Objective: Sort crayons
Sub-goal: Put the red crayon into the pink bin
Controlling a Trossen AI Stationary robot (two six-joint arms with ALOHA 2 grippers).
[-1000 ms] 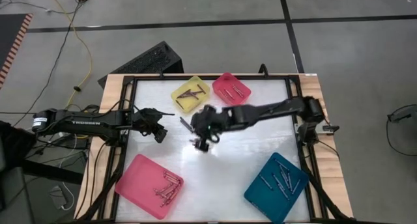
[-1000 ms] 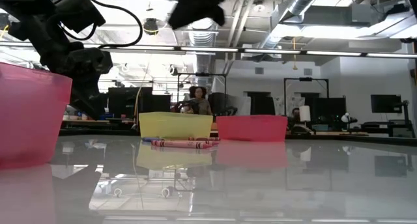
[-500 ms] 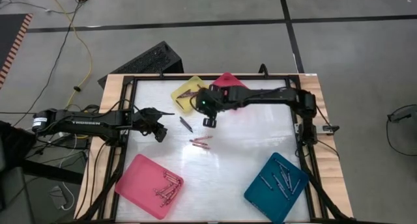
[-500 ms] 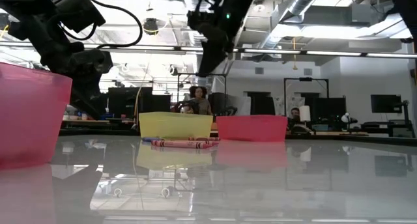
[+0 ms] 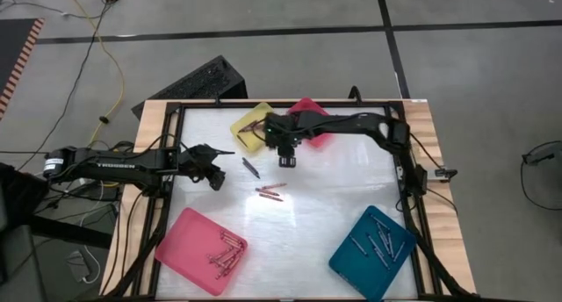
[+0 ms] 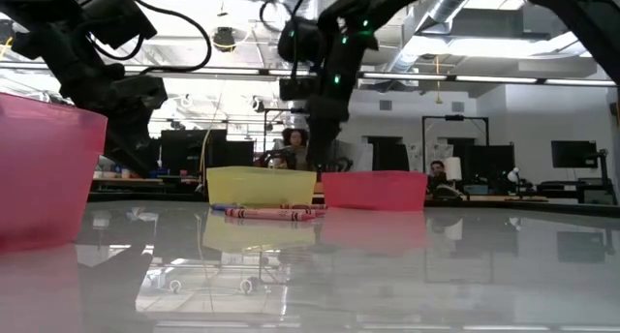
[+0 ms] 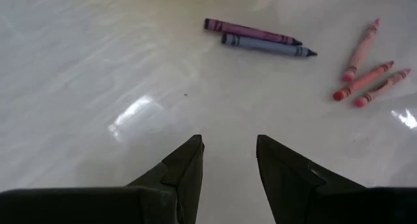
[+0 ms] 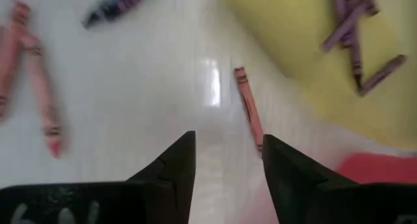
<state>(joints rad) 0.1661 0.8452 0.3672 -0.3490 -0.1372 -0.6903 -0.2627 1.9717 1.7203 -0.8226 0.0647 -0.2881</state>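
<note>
My right gripper [image 5: 285, 155] [image 8: 228, 142] hangs open over the white table, just on the near side of the yellow tray [image 5: 255, 126] and the small pink tray [image 5: 309, 118]. A salmon crayon [image 8: 247, 107] shows just past one of its fingers. Three pink crayons [image 5: 270, 192] [image 7: 365, 74] and a purple and a blue-grey crayon [image 5: 250, 168] [image 7: 260, 40] lie on the table's middle. My left gripper [image 5: 211, 175] [image 7: 228, 152] waits open at the table's left, its fingers pointing toward those crayons. The yellow tray holds purple crayons [image 8: 358, 35]. My right gripper stands open with the salmon crayon's near end [image 8: 258, 140] running behind one fingertip. I cannot tell whether the finger touches it, nor whether the crayon lies on the table or is in the air.
A large pink tray [image 5: 200, 249] with several crayons stands at the near left and a teal tray [image 5: 373, 252] with several crayons at the near right. A black frame [image 5: 171, 118] runs round the table. In the low view, people show far off in the room.
My right gripper has come down and away from the pink crayons at the table's middle and gone toward the far edge, stopping beside the yellow and small pink trays. The three pink crayons left behind lie uncovered now. The left arm has kept still.
</note>
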